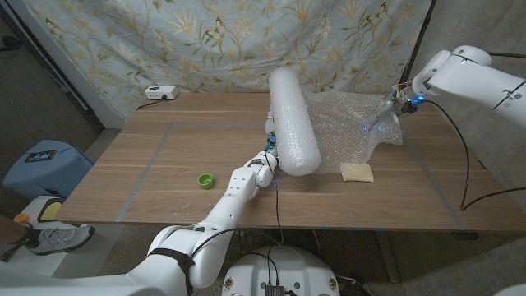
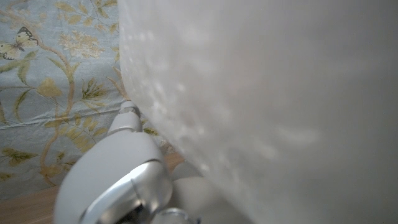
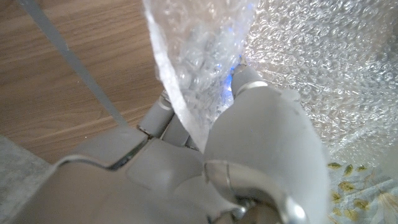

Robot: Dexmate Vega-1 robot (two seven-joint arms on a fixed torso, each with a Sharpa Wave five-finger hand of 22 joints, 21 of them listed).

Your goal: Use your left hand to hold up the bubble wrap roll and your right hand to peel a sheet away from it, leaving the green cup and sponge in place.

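Closest in, the left hand (image 1: 267, 164) comes up from the near edge of the table (image 1: 148, 177) and rests part open against the underside of the bubble wrap roll (image 1: 292, 122), holding it tilted up off the wood; its fingers are mostly hidden behind the roll, so how far they reach I cannot tell. In the left wrist view the roll (image 2: 267, 106) presses right up against that hand (image 2: 118, 180).

Starting at the left, a grey tape line (image 1: 150, 164) runs from the far side toward the near edge, with plenty of bare wood on both sides. The green cup (image 1: 205, 180) sits alone just left of the left forearm, near the near edge and apart from the roll. The roll stands about mid-table, its top leaning toward the far edge. A loose sheet (image 1: 353, 123) spreads from it to the right, draping down onto the wood. The sponge (image 1: 357, 172) lies just at the sheet's near edge.

Farther right, the right hand (image 1: 388, 108) is raised above the table with the sheet's far corner pinched in its fingers (image 3: 249, 78), the plastic (image 3: 199, 56) bunched between them. Open wood remains toward the right edge.
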